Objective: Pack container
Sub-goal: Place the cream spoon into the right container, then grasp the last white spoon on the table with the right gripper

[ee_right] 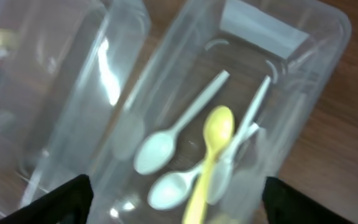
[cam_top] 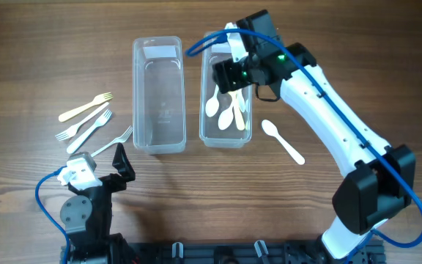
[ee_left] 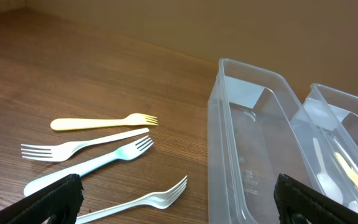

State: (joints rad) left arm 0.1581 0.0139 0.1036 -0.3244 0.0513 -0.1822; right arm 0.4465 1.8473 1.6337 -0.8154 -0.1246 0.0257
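Observation:
Two clear plastic containers stand side by side. The left container (cam_top: 136,95) is empty and also shows in the left wrist view (ee_left: 222,118). The right container (cam_top: 202,117) holds several spoons, among them a yellow spoon (ee_right: 215,140) and a white spoon (ee_right: 160,146). My right gripper (cam_top: 231,75) hovers open and empty over this container, jaws (ee_right: 176,208) wide apart. One white spoon (cam_top: 283,141) lies on the table to its right. Several forks lie at the left: a yellow fork (cam_top: 86,108), a white fork (ee_left: 79,147), a pale blue fork (ee_left: 92,167), and another white fork (ee_left: 145,200). My left gripper (ee_left: 179,208) is open, raised near that last fork.
The table is brown wood. The left arm's base (cam_top: 79,213) sits at the front left edge and the right arm (cam_top: 343,139) reaches diagonally from the front right. The right container's edge shows in the left wrist view (ee_left: 353,102).

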